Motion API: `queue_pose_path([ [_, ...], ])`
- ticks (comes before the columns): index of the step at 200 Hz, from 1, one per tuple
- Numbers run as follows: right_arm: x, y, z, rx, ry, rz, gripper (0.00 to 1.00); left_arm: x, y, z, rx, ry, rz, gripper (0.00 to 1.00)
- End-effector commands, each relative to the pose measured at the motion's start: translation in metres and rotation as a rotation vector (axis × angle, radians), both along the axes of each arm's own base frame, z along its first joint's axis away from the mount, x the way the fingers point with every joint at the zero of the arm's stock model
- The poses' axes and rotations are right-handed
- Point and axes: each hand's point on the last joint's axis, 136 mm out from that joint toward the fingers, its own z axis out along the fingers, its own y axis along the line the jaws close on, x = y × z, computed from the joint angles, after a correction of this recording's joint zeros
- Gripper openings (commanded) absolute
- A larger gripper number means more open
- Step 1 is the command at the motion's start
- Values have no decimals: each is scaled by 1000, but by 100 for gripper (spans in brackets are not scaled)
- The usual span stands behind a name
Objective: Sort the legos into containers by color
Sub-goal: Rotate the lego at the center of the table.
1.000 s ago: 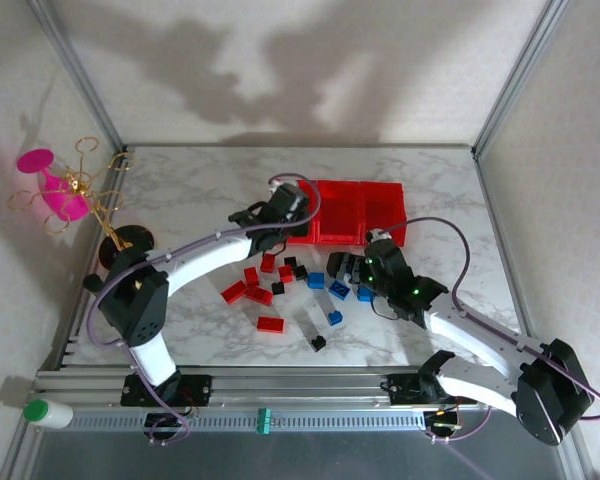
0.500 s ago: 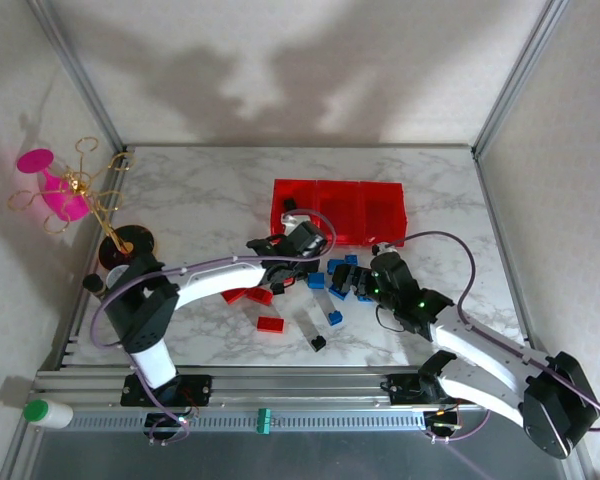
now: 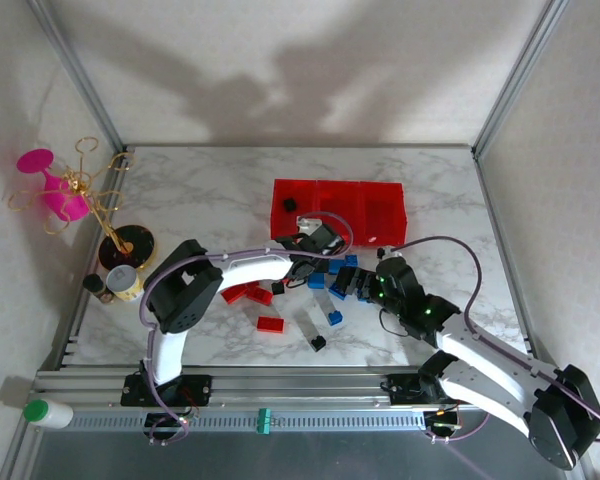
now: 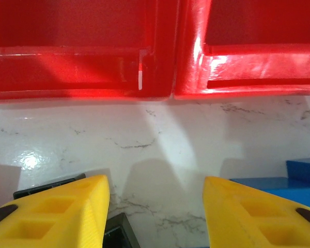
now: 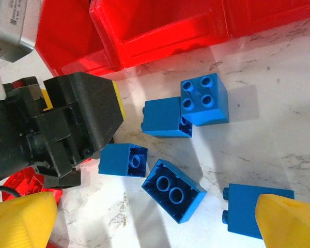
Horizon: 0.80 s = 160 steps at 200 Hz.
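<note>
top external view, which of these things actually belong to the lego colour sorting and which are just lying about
Belongs to the job: red plastic lego bricks; blue plastic lego bricks; black plastic lego bricks; row of three translucent red plastic bins.

Just lying about: pink plastic goblet; gold wire stand; white plastic bottle with green cap.

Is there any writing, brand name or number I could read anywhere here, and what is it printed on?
Silver box, upper left of the right wrist view: a few lines of small dark print, cut off and too blurred to read.
Blue bricks: no lettering can be made out on the studs.
Red containers: no readable text.
</note>
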Motion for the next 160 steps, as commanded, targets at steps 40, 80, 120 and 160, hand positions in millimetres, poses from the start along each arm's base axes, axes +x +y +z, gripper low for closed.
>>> queue_pose_path([
  [40, -5, -17, -4, -22, -7, -52, 99, -16, 30, -13, 61, 23, 75, 52],
  [80, -3, -16, -3, -25, -14, -52, 99, -31, 53, -13, 82, 31, 100, 52],
  [120, -1, -12, -8, -30, 2, -43, 99, -44, 48, -9, 19, 64, 71, 53],
  [160, 1, -10, -9, -34, -1, -40, 99, -31, 29, -2, 10, 59, 37, 53],
])
